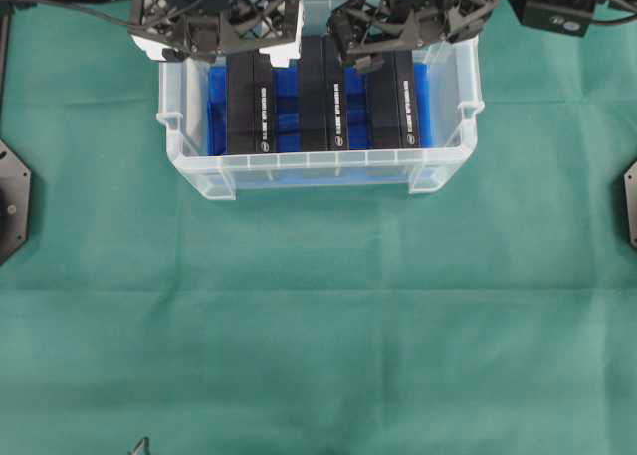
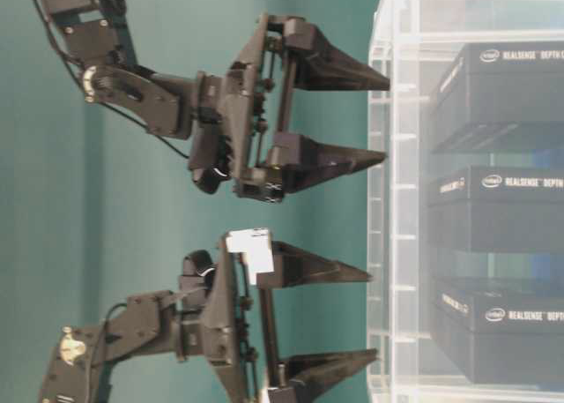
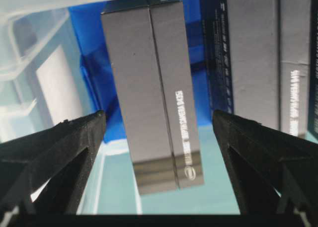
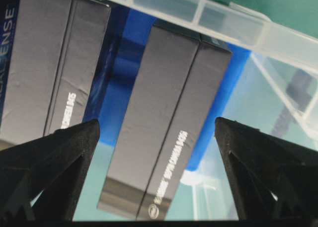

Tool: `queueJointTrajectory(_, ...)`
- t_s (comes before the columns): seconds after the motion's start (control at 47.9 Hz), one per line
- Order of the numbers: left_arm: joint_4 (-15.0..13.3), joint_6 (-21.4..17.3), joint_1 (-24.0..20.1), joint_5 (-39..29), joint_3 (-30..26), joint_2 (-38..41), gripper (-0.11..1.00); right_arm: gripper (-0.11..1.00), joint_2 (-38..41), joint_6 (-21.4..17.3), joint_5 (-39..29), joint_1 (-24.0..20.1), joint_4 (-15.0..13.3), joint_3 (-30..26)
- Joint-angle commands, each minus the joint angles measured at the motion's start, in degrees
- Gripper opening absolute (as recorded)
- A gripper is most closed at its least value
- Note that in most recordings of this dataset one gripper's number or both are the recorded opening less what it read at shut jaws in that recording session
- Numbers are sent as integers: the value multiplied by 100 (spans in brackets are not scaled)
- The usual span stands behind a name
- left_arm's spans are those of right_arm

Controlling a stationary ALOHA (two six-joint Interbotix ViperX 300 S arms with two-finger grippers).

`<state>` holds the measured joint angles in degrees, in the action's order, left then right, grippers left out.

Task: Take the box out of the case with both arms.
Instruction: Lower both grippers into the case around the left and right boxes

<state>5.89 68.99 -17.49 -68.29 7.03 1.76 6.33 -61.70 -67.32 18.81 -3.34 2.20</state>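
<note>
The clear case point(image 1: 318, 159) sits at the back of the table with a blue sheet point(image 1: 216, 102) on its floor. Three black boxes stand side by side in it: left box point(image 1: 250, 107), middle box point(image 1: 323, 102), right box point(image 1: 390, 107). My left gripper point(image 1: 227, 39) hangs open over the left box point(image 3: 149, 78), one finger on each side, touching nothing. Above the right box point(image 4: 169, 88) my right gripper point(image 1: 403, 37) is also open and empty. In the table-level view the left gripper's point(image 2: 372, 317) and right gripper's point(image 2: 386, 121) tips stop just short of the case rim point(image 2: 397, 200).
Green cloth point(image 1: 318, 326) covers the table in front of the case. Black arm bases stand at the left edge point(image 1: 12, 201) and right edge point(image 1: 629, 206). The case walls point(image 3: 39, 3) point(image 4: 208, 16) rise close beside the outer boxes.
</note>
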Motion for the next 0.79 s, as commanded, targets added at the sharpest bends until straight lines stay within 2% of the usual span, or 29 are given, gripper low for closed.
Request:
queueJointTrajectory(0.0,26,18,0,141,53,-53,92,96,-53,-35,158,-18,-9,53)
queueJointTrajectory(0.376,-9,149,0,817,606,123,92,96,132,-62,457,-9,-123,352)
queueJointTrajectory(0.772,-18,123,0,932,677,369,92,96,193,-229,800,-9,-132,703)
